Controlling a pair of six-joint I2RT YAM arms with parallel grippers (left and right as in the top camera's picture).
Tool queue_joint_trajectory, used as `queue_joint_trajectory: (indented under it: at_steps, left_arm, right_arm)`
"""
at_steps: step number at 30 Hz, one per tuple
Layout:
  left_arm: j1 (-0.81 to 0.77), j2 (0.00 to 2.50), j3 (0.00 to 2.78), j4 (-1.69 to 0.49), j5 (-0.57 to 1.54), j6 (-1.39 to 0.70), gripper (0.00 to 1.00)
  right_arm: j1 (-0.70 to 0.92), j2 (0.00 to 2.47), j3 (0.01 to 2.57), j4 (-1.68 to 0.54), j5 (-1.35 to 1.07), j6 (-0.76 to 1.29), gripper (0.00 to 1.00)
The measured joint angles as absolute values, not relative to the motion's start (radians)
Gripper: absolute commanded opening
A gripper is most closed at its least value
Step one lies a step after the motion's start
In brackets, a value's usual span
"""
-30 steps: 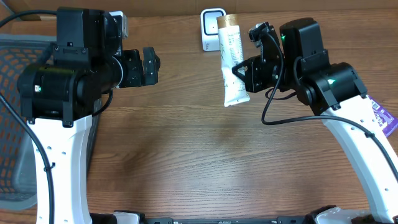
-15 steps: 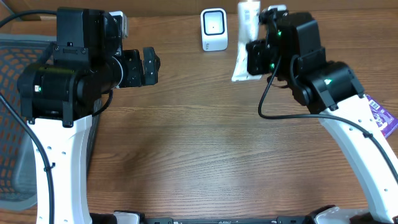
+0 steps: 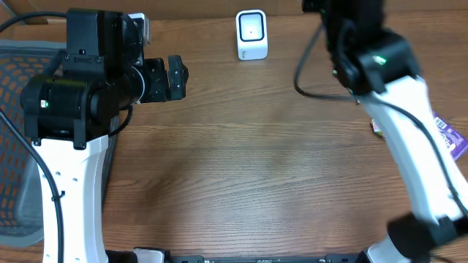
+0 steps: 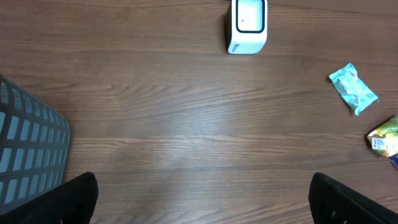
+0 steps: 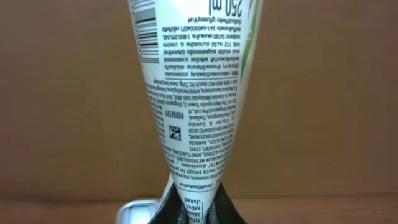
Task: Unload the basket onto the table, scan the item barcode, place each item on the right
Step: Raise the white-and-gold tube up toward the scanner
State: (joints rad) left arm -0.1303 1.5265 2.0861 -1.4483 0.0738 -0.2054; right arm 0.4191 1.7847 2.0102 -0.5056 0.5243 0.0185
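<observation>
At the bottom centre of the right wrist view, your right gripper (image 5: pixel 191 211) is clamped on the flat crimped end of a white tube (image 5: pixel 196 93), with one dark finger on each side of it. From there the tube rises and widens toward the top of the frame, its small print upside down. The barcode (image 5: pixel 144 22) sits at the upper left edge of the tube and is cut off by the top of the frame. A plain brown surface fills the background.

From overhead you see only the right arm (image 3: pixel 380 66) in the upper right, running past the top edge. The clamped fingers and the tube are out of sight there. The white scanner (image 3: pixel 251 34) stands on the table (image 3: pixel 248 175) at top centre, to the left of that arm.

Your left gripper (image 3: pixel 175 79) hangs at upper left with its jaws wide apart and nothing between them. Its wrist view shows a dark basket (image 4: pixel 28 149) at the left edge, a teal packet (image 4: pixel 352 90) at right, and a yellow packet (image 4: pixel 385 138) below that, at the right edge.
</observation>
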Motion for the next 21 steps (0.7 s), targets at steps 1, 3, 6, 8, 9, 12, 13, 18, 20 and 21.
queue_joint_trajectory:
  at_steps: [1,3,6,8,9,12,13,18,20,21]
  left_arm:
    - [-0.130,1.526,2.086,-1.448,0.074,-0.206,1.00]
    - [-0.130,1.526,2.086,-1.448,0.074,-0.206,1.00]
    - [-0.130,1.526,2.086,-1.448,0.074,-0.205,0.99]
    - [-0.130,1.526,2.086,-1.448,0.074,-0.206,0.99]
    - [-0.130,1.526,2.086,-1.448,0.074,-0.206,1.00]
    - [-0.130,1.526,2.086,-1.448,0.074,-0.206,1.00]
    - [-0.130,1.526,2.086,-1.448,0.074,-0.206,1.00]
    - [-0.130,1.526,2.086,-1.448,0.074,-0.206,1.00]
    - [-0.130,1.526,2.086,-1.448,0.074,-0.206,1.00]
    - [-0.130,1.526,2.086,-1.448,0.074,-0.206,0.99]
  right_arm:
    - [0.419,1.824,2.010,-0.463,0.572,-0.013,0.04]
    - [0.420,1.918,2.009,-0.382,0.667,-0.104,0.04]
    - [0.420,2.049,2.004,-0.270,0.772,-0.277,0.04]
    - [0.420,2.120,2.000,-0.208,0.811,-0.398,0.04]
    - [0.421,2.154,1.996,-0.173,0.825,-0.455,0.04]
    - [0.425,2.217,1.995,-0.093,0.845,-0.603,0.04]
    - [0.427,2.231,1.995,-0.075,0.847,-0.649,0.04]
    - [0.442,2.284,1.995,-0.007,0.834,-0.877,0.04]
    - [0.447,2.303,1.995,0.000,0.817,-0.946,0.04]
    - [0.449,2.314,1.995,-0.006,0.803,-0.976,0.04]
